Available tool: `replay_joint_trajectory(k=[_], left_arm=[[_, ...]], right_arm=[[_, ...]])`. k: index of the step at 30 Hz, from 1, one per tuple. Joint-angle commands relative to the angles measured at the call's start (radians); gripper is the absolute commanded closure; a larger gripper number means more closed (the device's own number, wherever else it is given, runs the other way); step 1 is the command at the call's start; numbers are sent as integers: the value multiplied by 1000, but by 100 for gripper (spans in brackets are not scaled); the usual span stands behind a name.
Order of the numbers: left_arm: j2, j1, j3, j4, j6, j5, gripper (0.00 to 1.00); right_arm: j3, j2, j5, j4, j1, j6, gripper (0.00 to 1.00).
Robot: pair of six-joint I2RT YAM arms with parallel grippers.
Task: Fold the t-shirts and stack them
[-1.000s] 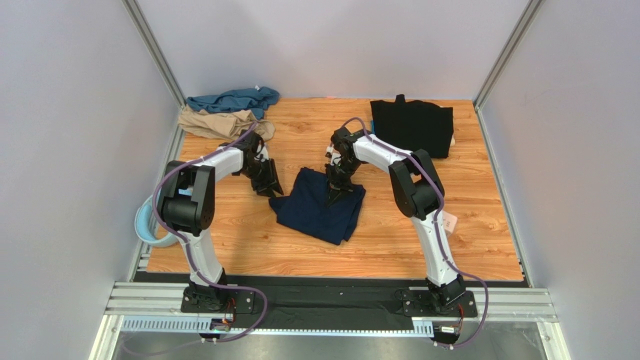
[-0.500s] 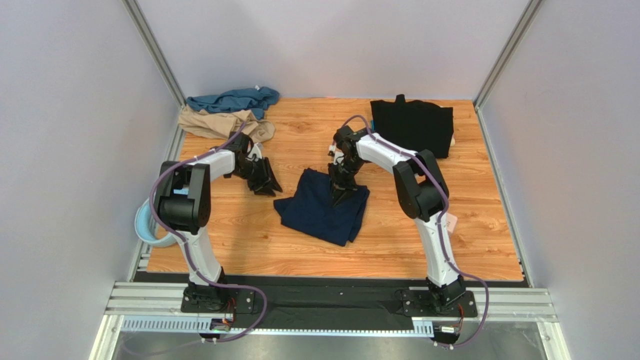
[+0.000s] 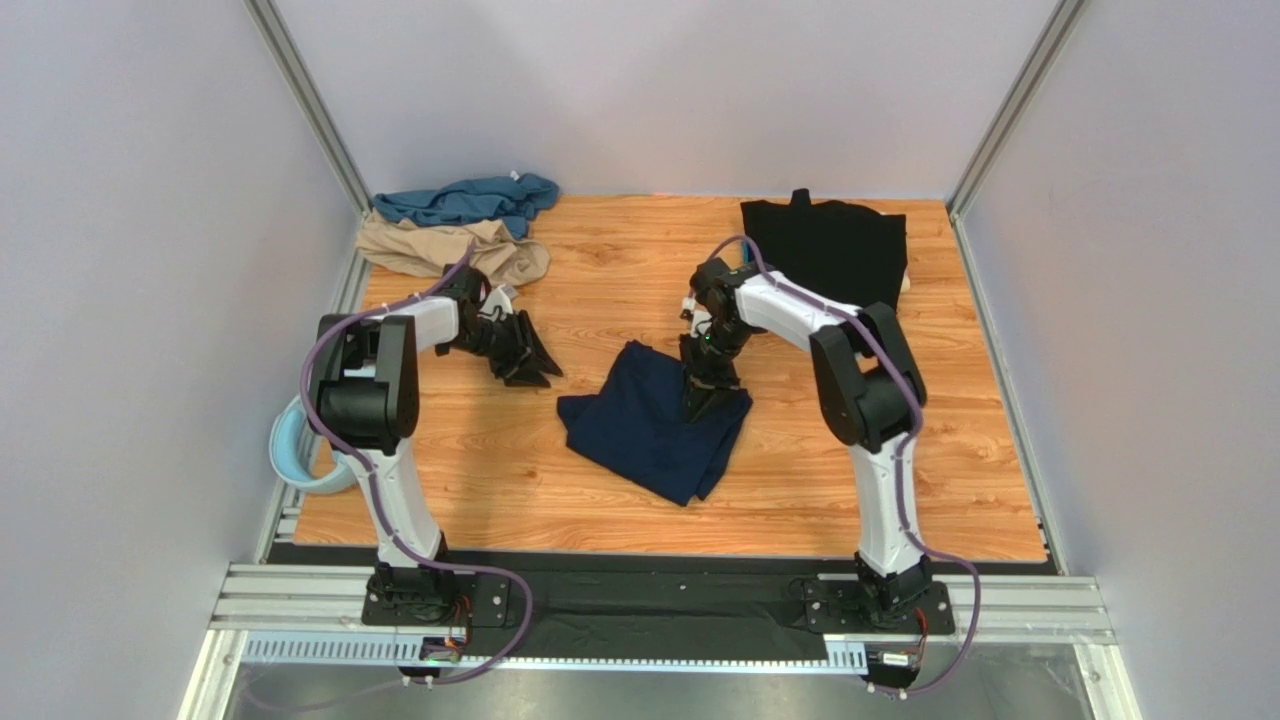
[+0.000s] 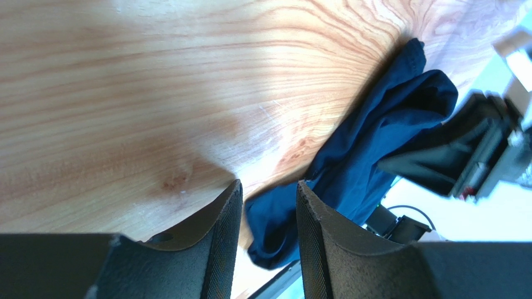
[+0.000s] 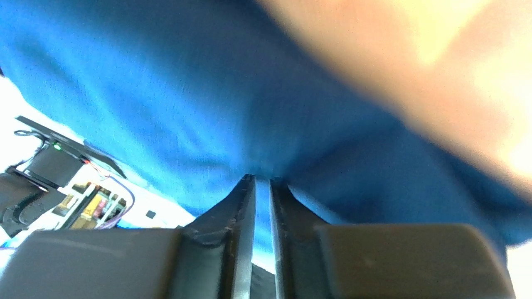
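- Now, the navy t-shirt lies crumpled mid-surface, its long axis running roughly far-left to near-right.
- The right jaws are nearly together, tips at its far-right edge. Pinching or only pressing, I cannot tell.
- The left jaws stand apart over bare wood, just left of it.
- The black t-shirt lies flat far right, with the teal t-shirt and tan t-shirt heaped far left.

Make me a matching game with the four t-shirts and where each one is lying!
Things:
1. navy t-shirt
2. black t-shirt
3. teal t-shirt
4. tan t-shirt

Places:
A. far right corner
B. far left corner
C. in the middle
D. left side, just in front of another shirt

Pairs: 1-C, 2-A, 3-B, 4-D
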Motion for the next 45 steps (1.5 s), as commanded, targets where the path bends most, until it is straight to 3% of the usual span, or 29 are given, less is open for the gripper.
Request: replay_joint_trajectory(k=[1, 6, 9, 14, 20, 24, 31, 39, 45], left_arm=[[-23, 0, 28, -40, 36, 21, 56], [-49, -1, 1, -46, 39, 31, 56], [-74, -7, 0, -72, 55, 4, 56], [-97, -10, -6, -89, 73, -10, 56], [-86, -18, 0, -143, 104, -18, 57], [-89, -24, 26, -201, 127, -36, 57], [-121, -32, 70, -265, 137, -79, 57], [-117, -46, 78, -310, 144, -116, 59], [-127, -72, 73, -318, 133, -136, 59]], right_arm=[[-106, -267, 88, 45, -51, 55, 69], [-341, -425, 40, 128, -154, 130, 63], [-411, -490, 75, 137, -162, 132, 55], [-583, -579, -21, 235, -162, 205, 53], [-759, -627, -43, 417, -165, 239, 52], [-839, -645, -78, 595, -168, 282, 46], [-916, -570, -135, 822, -171, 333, 45], [-965, -622, -184, 836, -207, 304, 45], [-950, -639, -204, 692, -268, 184, 46]])
